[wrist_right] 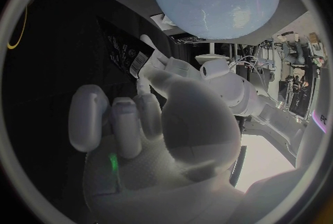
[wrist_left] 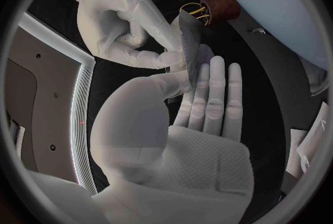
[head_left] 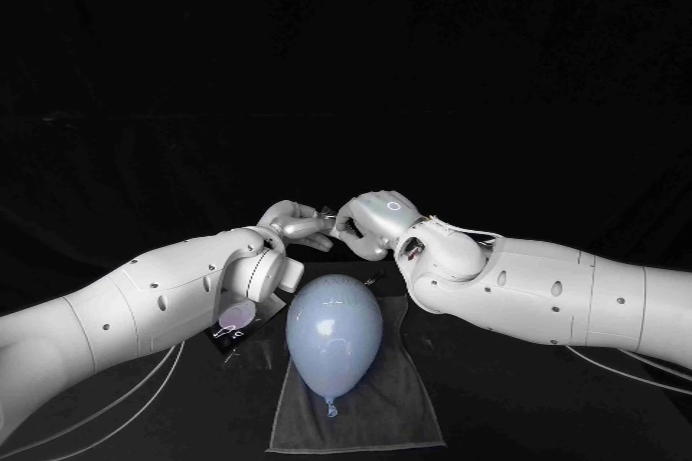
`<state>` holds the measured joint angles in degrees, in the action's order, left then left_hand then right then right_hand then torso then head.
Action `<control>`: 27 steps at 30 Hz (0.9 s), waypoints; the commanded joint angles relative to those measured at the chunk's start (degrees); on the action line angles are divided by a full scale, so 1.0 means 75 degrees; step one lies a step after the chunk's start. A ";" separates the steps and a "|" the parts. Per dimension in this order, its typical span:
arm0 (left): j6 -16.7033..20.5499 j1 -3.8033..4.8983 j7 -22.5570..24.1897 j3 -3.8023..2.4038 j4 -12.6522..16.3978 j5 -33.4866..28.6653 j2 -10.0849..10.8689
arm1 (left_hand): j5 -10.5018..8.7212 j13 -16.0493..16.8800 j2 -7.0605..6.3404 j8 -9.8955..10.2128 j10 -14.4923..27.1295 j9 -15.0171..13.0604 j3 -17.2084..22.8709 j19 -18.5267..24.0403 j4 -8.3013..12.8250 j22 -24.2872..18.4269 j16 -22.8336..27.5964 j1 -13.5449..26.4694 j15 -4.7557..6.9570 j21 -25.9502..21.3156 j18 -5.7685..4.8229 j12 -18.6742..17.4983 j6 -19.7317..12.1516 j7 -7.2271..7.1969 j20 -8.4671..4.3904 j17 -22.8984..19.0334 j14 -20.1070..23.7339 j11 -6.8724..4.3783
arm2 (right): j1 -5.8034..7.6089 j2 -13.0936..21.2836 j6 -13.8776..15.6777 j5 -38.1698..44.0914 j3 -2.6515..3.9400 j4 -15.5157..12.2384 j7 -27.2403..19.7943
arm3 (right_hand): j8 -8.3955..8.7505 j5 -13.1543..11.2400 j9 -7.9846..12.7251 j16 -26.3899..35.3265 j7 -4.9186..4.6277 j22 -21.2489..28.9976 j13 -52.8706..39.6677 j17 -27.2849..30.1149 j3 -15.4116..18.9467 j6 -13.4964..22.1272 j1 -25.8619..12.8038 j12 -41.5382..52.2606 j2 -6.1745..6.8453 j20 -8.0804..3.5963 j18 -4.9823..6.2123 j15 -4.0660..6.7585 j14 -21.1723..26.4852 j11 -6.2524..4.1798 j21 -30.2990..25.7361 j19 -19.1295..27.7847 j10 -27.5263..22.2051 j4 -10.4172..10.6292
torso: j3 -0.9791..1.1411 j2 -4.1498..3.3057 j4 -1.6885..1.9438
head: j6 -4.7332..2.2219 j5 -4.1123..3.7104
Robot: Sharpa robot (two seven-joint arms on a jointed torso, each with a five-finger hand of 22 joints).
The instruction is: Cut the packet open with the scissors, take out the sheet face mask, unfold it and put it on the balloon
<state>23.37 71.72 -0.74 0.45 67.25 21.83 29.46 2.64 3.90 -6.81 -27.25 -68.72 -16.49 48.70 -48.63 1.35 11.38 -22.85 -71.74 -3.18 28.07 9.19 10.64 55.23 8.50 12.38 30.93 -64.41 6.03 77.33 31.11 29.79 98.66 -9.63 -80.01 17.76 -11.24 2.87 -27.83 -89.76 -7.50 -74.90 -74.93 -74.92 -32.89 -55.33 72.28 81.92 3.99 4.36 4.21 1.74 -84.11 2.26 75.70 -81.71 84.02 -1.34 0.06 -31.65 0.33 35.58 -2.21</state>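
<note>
Both arms reach inward with wrists bent, and the 2 hands meet. The left hand point(head_left: 299, 223) and the right hand point(head_left: 372, 221) each pinch the packet point(wrist_left: 188, 40) between them.

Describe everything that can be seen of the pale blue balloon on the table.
The pale blue, egg-shaped rubber balloon is inflated, smooth and glossy, with soft highlights on its skin. It lies lengthwise on a grey cloth on the black table, its knotted neck pointing toward the robot. Only the cloth seems to touch it. Beyond its rounded far end, apart from it, the left hand and the right hand hold a dark packet.
</note>
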 commanded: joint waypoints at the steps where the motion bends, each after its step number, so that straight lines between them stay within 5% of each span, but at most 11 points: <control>1: -0.0149 0.0015 0.0134 -0.0008 0.0057 0.0066 0.0000 | 0.0039 0.0006 0.0079 -0.0015 -0.0145 -0.0052 0.0036 0.0071 0.0020 0.0007 -0.0024 0.0027 0.0048 0.0053 0.0078 -0.0026 0.0061 0.0002 0.0005 -0.0008 0.0027 -0.0081 | 0.0001 -0.0024 -0.0112 0.0234 0.0003 0.0056 0.0318 | 0.0094 -0.0013 0.0057 -0.0022 -0.0020 -0.0520 -0.1221 -0.1977 0.0006 0.0125 -0.0045 -0.0050 0.0127 0.0044 -0.0068 -0.0070 -0.0777 0.0070 -0.0051 0.0022 0.0133 -0.0007 | 0.0001 -0.0006 0.0000 | -0.0003 -0.0004; 5: -0.0150 0.0015 0.0145 -0.0008 0.0092 0.0060 0.0014 | 0.0039 0.0006 0.0079 -0.0015 -0.0145 -0.0052 0.0036 0.0071 0.0020 0.0007 -0.0024 0.0027 0.0048 0.0053 0.0078 -0.0026 0.0061 0.0002 0.0005 -0.0008 0.0027 -0.0081 | 0.0001 -0.0052 -0.0188 0.0273 0.0001 0.0093 0.0459 | 0.0306 -0.0014 0.0192 -0.0017 -0.0161 -0.0469 -0.1128 -0.1964 0.0080 0.0356 -0.0161 -0.0190 0.0355 0.0097 -0.0054 -0.0154 -0.0774 0.0182 -0.0137 0.0071 0.0037 0.0021 | 0.0003 -0.0007 -0.0002 | 0.0000 -0.0008; 8: -0.0136 0.0015 0.0149 -0.0008 0.0103 0.0050 0.0020 | 0.0040 0.0007 0.0085 -0.0014 -0.0151 -0.0051 0.0034 0.0081 0.0027 0.0020 -0.0026 0.0036 0.0048 0.0073 0.0078 -0.0028 0.0063 0.0001 0.0005 -0.0008 0.0025 -0.0081 | 0.0000 -0.0065 -0.0290 0.0269 -0.0003 0.0089 0.0500 | 0.0471 -0.0017 0.0301 -0.0017 -0.0270 -0.0411 -0.1034 -0.1965 0.0321 0.0516 -0.0425 -0.0329 0.0686 0.0180 -0.0041 -0.0261 -0.0774 0.0296 -0.0232 0.0127 -0.0065 0.0149 | 0.0008 -0.0005 0.0002 | 0.0005 -0.0011; 12: -0.0113 0.0015 0.0151 -0.0008 0.0105 0.0009 0.0023 | 0.0038 0.0008 0.0107 -0.0011 -0.0157 -0.0050 0.0037 0.0095 0.0027 0.0040 -0.0028 0.0052 0.0047 0.0105 0.0080 -0.0033 0.0064 0.0004 0.0005 -0.0008 0.0021 -0.0080 | -0.0009 -0.0073 -0.0425 0.0234 -0.0010 0.0060 0.0514 | 0.0575 -0.0017 0.0382 -0.0023 -0.0269 -0.0369 -0.0978 -0.1983 0.0702 0.0569 -0.0687 -0.0407 0.0950 0.0243 -0.0018 -0.0293 -0.0778 0.0314 -0.0312 0.0171 -0.0134 0.0384 | 0.0010 0.0000 -0.0002 | 0.0012 -0.0010; 27: -0.0116 0.0015 0.0183 -0.0008 0.0142 -0.0283 0.0026 | 0.0032 0.0016 0.0193 -0.0001 -0.0216 -0.0049 0.0033 0.0130 0.0016 0.0128 -0.0048 0.0127 0.0053 0.0249 0.0099 -0.0045 0.0067 0.0030 -0.0001 -0.0008 -0.0039 -0.0078 | -0.0048 -0.0080 -0.0590 0.0020 -0.0018 0.0103 0.0536 | 0.0590 -0.0015 0.0435 -0.0032 -0.0237 -0.0365 -0.0980 -0.2008 0.1005 0.0452 -0.0713 -0.0395 0.0953 0.0256 -0.0006 -0.0279 -0.0784 0.0292 -0.0345 0.0179 -0.0140 0.0654 | 0.0011 -0.0007 0.0000 | 0.0016 -0.0014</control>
<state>23.36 71.68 -0.71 0.51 68.05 20.94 29.73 2.68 3.96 -5.91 -26.91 -69.17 -16.49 48.67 -48.21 1.36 12.29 -22.84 -70.81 -2.95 29.67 9.19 10.65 55.35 8.65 12.39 30.90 -64.57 6.05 77.08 30.58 26.78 99.13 -9.70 -79.41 21.11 -7.06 2.88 -24.65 -89.76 -9.19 -74.93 -74.90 -74.90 -25.68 -51.58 66.88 79.04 10.95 6.08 3.91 -0.01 -84.02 4.42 73.21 -80.41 83.31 3.64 0.13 -31.66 0.30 35.66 -2.27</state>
